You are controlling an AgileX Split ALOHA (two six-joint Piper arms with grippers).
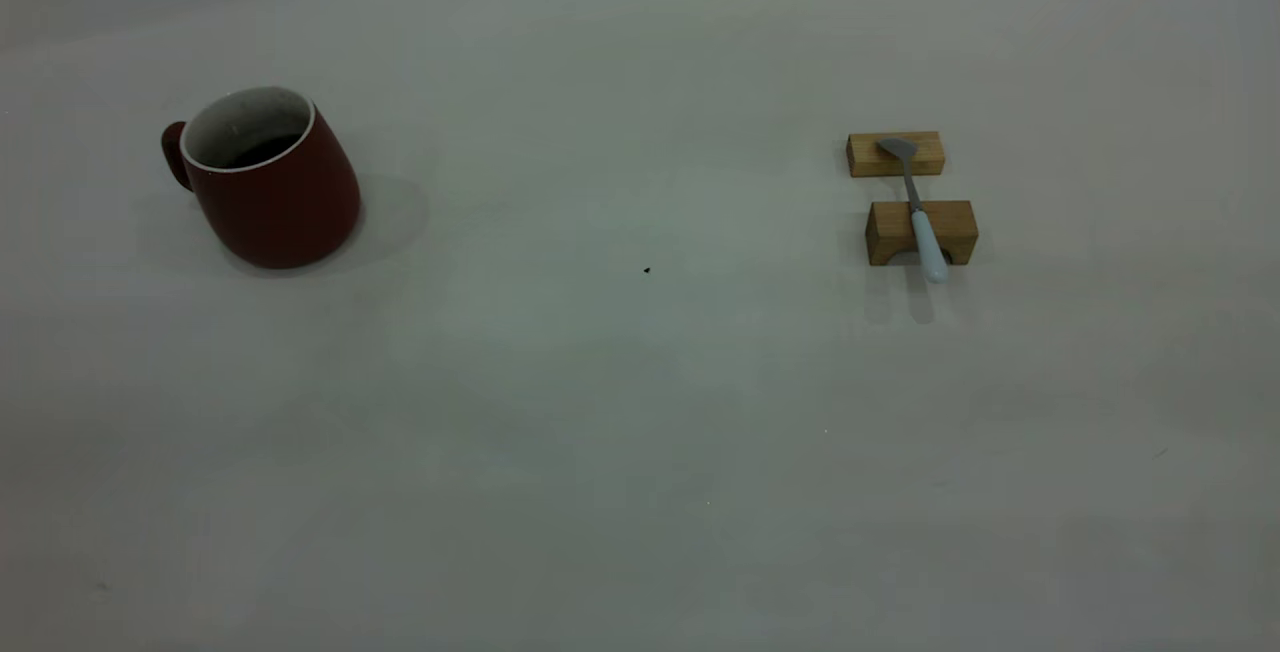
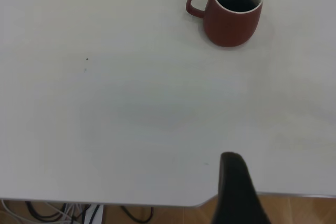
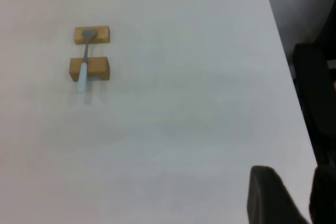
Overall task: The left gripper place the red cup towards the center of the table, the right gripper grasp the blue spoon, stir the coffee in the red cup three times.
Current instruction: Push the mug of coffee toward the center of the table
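Observation:
The red cup (image 1: 270,182) stands upright at the left of the table (image 1: 640,412), its handle turned to the far left, with dark coffee (image 1: 262,149) inside. The left wrist view has the red cup (image 2: 231,22) well away from the black tip of my left gripper (image 2: 239,192), which hangs over the table's edge. The blue spoon (image 1: 918,212) lies across two wooden blocks at the right, pale handle toward the front. In the right wrist view the blue spoon (image 3: 84,61) is far from my right gripper (image 3: 270,198). Neither gripper shows in the exterior view.
Two wooden blocks (image 1: 895,154) (image 1: 921,230) carry the spoon. A small dark speck (image 1: 646,270) lies mid-table. A dark object (image 3: 312,93) stands beyond the table's side edge. Cables (image 2: 52,211) hang below the near edge.

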